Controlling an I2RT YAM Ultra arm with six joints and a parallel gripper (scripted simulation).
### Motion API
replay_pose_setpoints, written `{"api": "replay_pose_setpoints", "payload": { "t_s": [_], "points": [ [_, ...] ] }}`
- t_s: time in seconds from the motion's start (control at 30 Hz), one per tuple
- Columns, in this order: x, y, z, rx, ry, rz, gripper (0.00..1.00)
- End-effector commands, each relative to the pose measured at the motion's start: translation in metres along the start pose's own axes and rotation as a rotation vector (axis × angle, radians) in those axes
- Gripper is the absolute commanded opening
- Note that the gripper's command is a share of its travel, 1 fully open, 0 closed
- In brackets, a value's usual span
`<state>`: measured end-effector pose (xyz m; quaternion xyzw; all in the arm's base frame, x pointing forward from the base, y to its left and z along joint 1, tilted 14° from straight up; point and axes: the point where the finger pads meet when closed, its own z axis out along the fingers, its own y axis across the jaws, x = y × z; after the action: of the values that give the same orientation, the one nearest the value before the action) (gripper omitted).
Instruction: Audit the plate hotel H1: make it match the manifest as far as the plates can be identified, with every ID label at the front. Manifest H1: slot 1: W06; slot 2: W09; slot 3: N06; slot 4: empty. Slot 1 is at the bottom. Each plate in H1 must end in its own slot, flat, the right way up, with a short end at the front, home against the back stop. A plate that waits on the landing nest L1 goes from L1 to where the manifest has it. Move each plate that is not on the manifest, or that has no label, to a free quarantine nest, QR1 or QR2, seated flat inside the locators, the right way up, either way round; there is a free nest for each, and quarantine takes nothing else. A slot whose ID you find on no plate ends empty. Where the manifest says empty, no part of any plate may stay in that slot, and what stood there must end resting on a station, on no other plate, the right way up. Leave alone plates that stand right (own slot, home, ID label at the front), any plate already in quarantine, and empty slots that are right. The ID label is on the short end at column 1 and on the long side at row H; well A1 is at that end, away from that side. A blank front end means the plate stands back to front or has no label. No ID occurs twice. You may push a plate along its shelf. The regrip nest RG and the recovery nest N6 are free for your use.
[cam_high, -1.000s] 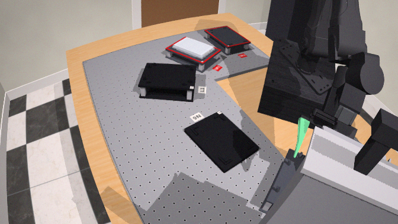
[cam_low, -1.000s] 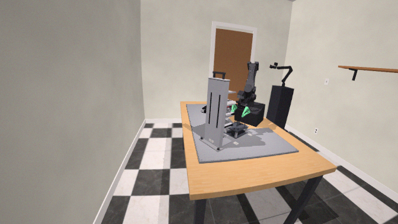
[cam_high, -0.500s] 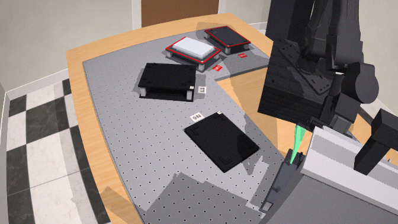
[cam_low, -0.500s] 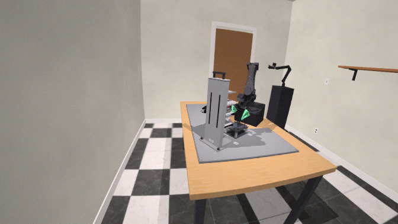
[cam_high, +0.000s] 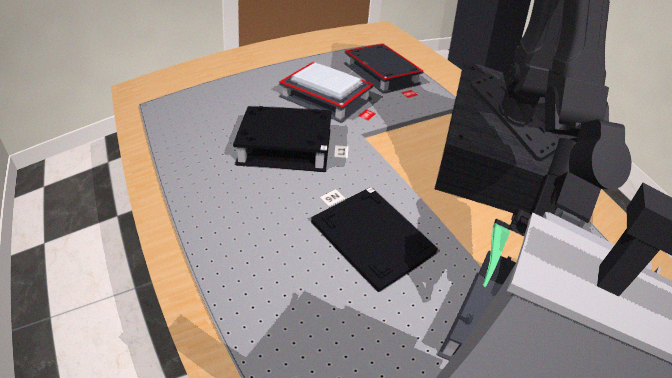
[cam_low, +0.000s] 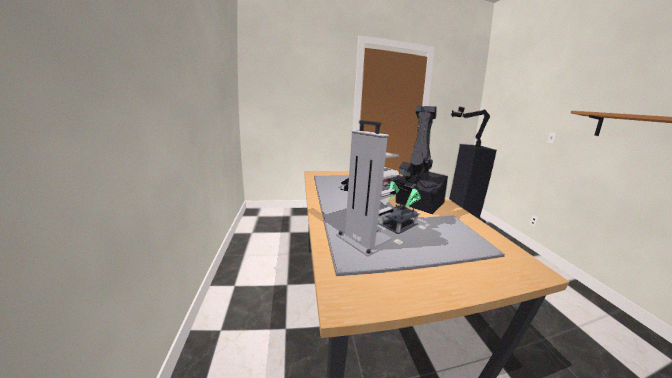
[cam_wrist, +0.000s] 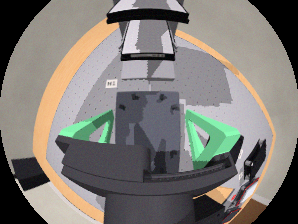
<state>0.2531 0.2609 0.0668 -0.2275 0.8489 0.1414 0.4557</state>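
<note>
The plate hotel H1 (cam_low: 366, 192) is a tall grey tower; I see its back in the exterior view and its top (cam_high: 575, 280) at the lower right of the top view. Its slots face the wrist view (cam_wrist: 148, 19), too small for any label to be read. My gripper (cam_low: 405, 194) is open and empty, green fingers spread wide. It hangs just above a raised dark nest (cam_low: 402, 218) in front of the hotel. In the wrist view the fingers straddle that nest's grey top (cam_wrist: 148, 129) without touching it. Only one finger (cam_high: 496, 252) shows in the top view.
A white plate (cam_high: 326, 82) sits in one red-edged quarantine nest; the other red-edged nest (cam_high: 384, 61) is bare. The black landing nest L1 (cam_high: 283, 131) and the flat recovery nest N6 (cam_high: 373, 237) hold no plate. The arm's black base block (cam_high: 490, 145) stands right of them.
</note>
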Motion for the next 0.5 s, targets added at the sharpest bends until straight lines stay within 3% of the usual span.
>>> {"api": "replay_pose_setpoints", "payload": {
  "t_s": [0.0, 0.47],
  "points": [
    [-0.022, 0.004, 0.006, -0.013, -0.052, 0.015, 1.0],
    [-0.034, 0.003, 0.022, -0.012, -0.049, 0.014, 1.0]
  ]
}}
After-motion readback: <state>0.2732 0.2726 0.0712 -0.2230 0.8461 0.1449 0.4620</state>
